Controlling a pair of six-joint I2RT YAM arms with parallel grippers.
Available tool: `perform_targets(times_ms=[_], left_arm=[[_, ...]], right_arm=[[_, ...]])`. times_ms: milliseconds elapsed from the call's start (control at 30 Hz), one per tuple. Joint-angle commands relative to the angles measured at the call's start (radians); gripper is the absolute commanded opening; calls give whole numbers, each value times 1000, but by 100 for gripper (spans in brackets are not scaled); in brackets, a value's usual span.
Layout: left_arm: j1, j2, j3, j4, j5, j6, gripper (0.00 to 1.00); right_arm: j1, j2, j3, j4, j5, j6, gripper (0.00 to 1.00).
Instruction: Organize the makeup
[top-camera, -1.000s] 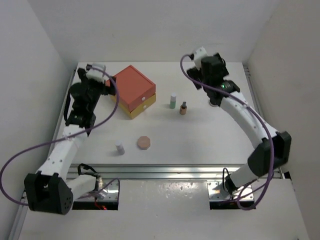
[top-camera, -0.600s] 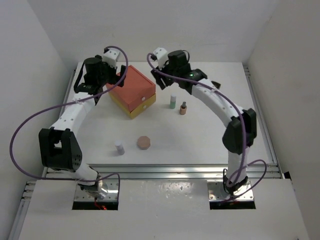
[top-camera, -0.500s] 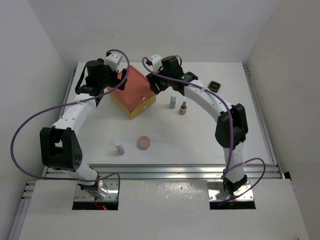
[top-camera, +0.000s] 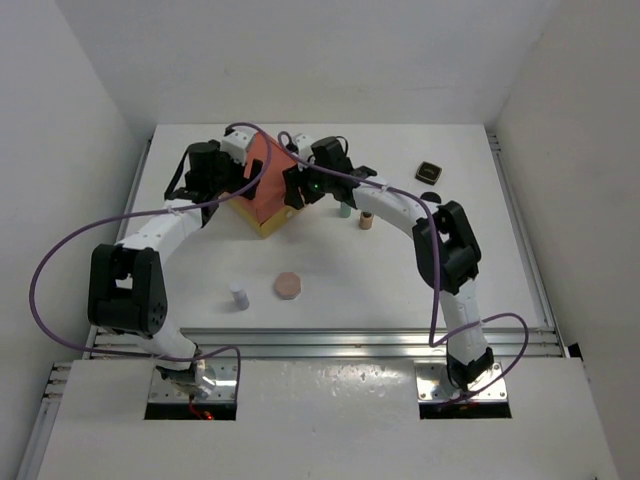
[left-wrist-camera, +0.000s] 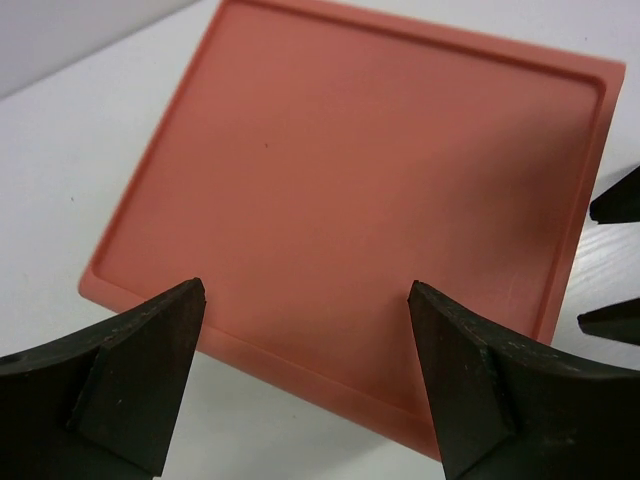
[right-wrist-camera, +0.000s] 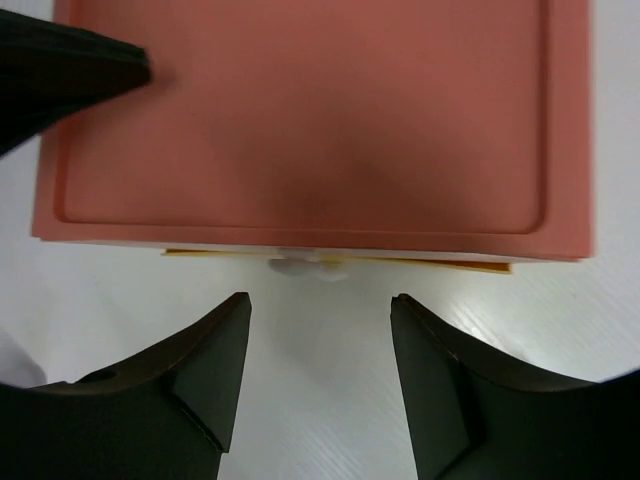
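Note:
The makeup stands loose on the white table (top-camera: 400, 280). A green-white bottle (top-camera: 345, 210) and a tan dark-capped bottle (top-camera: 367, 219) stand just right of the orange-and-yellow drawer box (top-camera: 262, 190), with the right arm partly over the green one. A white vial (top-camera: 239, 295) and a peach octagonal compact (top-camera: 289, 285) sit nearer the front. A black square compact (top-camera: 430, 171) lies at the back right. My left gripper (left-wrist-camera: 307, 295) hangs open over the box's orange lid (left-wrist-camera: 370, 170). My right gripper (right-wrist-camera: 318, 300) is open in front of the drawer's white knob (right-wrist-camera: 305, 264), apart from it.
Both arms arch over the table's back half and meet at the box from opposite sides. In the right wrist view the left gripper's finger (right-wrist-camera: 70, 60) shows above the lid's far corner. White walls close in the table on the left, right and back.
The right arm has swung in from the table's back right to the drawer box. The right gripper now faces the drawer front and the left one hovers over the lid.

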Motion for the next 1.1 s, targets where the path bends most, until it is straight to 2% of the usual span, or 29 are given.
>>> perform_targets(times_ms=[0,233,333,467,667,1000,1067], left_arm=[[-8,3,-29,75,-17,-3,88],[-17,12,-74,95,-17,6,78],[-17,22,-83,95,-6,16,78],[-17,22,-94,104,3,25,76],[-17,22,-94,114,-6,34,74],[-17,31,-94,114,-6,43,74],[-17,31,-94,114,-6,43,74]], right_arm=[[30,-17,12,102,-42,22,59],[39,10,14,150,-27,27,56],[39,23,17,150,-13,19,55],[41,43,23,156,9,15,49],[50,60,46,136,38,-36,49],[59,38,1,213,73,-70,47],[59,32,-9,231,79,-77,43]])
